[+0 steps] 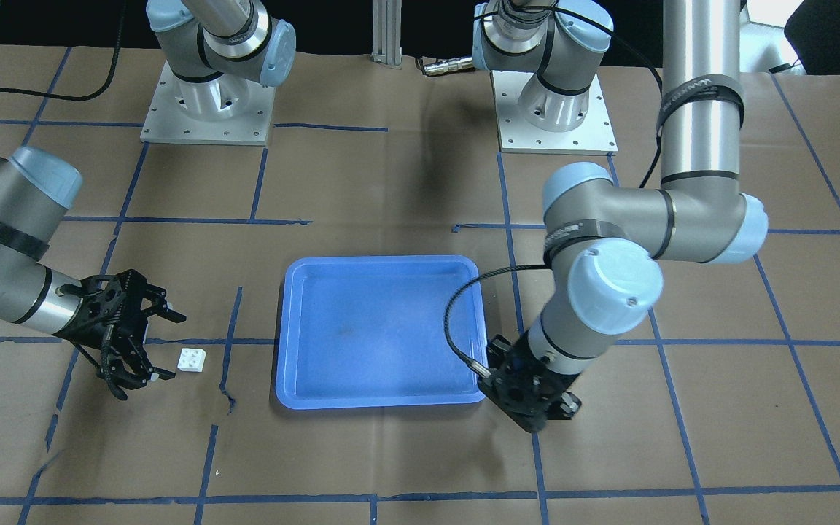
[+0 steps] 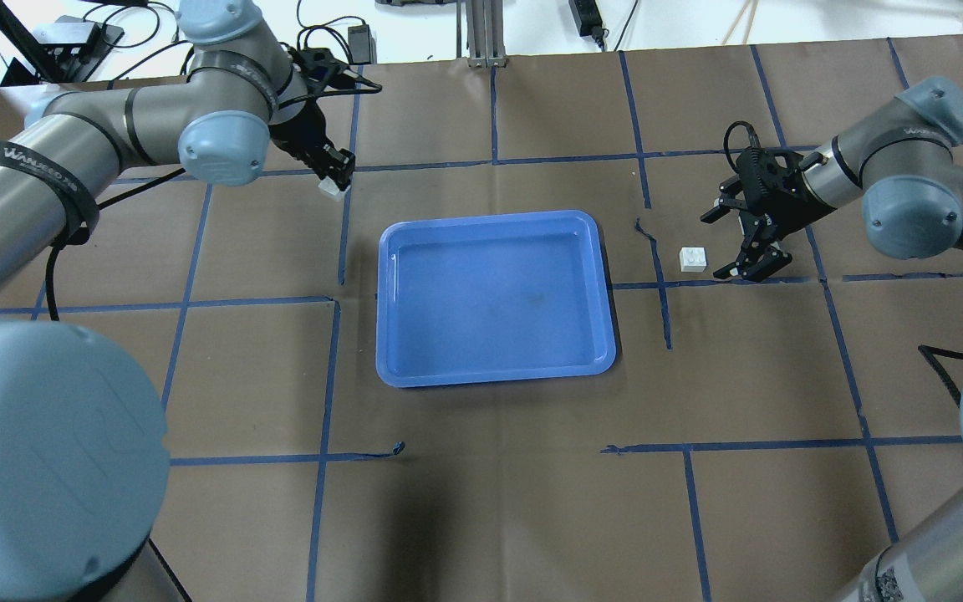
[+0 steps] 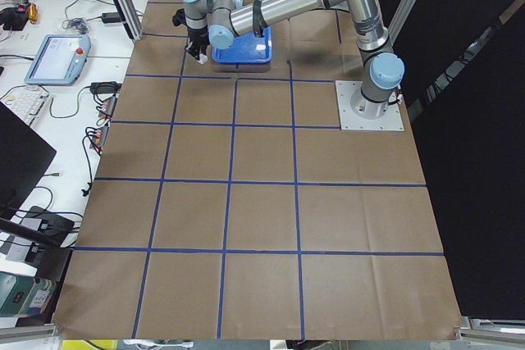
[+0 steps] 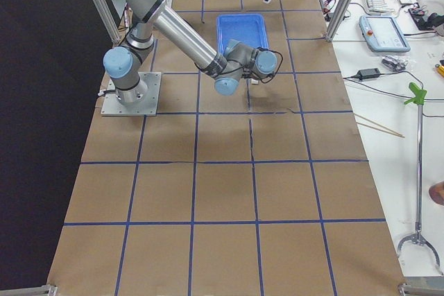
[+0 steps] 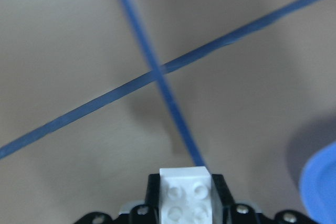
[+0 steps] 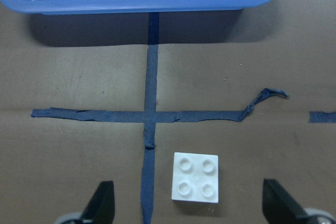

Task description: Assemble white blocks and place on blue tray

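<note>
While the left claw [image 2: 333, 174] pinches one white block [image 5: 185, 199], the other white block [image 2: 693, 259] lies loose.
Glossy, round-cornered blue tray [image 2: 490, 293] sits mid-way on the bench [image 2: 481, 518], papered matte brown and gridded with blue tape [image 2: 494, 109]; right of it, that square, four-studded block rests before the spread right claw [image 2: 712, 247].

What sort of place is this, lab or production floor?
Likely a robotics lab test cell: brown table gridded with blue tape, bolted-down robot base plates, and a side bench with teach pendant and loose cables.
</note>
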### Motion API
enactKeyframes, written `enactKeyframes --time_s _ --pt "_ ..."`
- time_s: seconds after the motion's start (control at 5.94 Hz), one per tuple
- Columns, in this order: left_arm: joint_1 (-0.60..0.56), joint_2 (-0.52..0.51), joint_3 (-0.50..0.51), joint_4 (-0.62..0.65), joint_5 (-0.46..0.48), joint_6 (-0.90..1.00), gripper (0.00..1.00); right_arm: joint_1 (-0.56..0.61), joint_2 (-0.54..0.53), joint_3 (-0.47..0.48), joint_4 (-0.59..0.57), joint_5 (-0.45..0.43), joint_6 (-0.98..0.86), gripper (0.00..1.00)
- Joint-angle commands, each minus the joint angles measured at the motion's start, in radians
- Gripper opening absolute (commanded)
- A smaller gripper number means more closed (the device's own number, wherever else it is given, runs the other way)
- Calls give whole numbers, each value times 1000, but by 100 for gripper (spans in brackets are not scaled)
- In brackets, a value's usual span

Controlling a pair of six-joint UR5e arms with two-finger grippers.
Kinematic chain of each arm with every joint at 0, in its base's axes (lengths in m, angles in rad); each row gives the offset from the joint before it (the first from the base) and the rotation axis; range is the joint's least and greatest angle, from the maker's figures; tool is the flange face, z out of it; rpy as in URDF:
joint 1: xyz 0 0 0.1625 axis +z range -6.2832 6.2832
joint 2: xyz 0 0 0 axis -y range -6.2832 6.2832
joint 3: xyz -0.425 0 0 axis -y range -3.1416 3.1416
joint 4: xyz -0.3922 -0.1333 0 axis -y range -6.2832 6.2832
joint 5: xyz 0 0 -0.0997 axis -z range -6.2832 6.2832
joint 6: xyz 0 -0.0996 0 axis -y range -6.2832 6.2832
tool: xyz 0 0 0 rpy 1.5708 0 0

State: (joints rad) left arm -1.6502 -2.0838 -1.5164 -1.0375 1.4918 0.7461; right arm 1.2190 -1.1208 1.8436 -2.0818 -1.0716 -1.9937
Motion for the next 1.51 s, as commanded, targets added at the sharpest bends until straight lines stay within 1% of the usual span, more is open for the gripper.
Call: enactKeyframes --time_s 0.0,0.17,0.34,0.5,0.67,0.84,1.18,1.35 --pt "-161 28 -82 -6 4 135 0 1 35 3 -23 1 3 100" --pt "-225 12 -97 -6 4 210 0 1 35 3 -23 -1 3 100" --pt "-256 14 -131 7 -2 252 0 1 35 3 -20 1 3 98" --pt "-278 4 -142 8 -7 246 0 1 35 3 -21 25 1 85" --pt "-311 -1 -143 8 -5 251 0 1 35 3 -23 27 0 70" --pt "-313 -7 -151 13 -2 253 0 1 36 3 -23 27 0 68" --pt "-318 -13 -186 106 -1 318 0 2 36 3 -24 30 0 67" --pt "-318 -15 -185 114 5 322 0 1 36 2 -26 28 -2 57"
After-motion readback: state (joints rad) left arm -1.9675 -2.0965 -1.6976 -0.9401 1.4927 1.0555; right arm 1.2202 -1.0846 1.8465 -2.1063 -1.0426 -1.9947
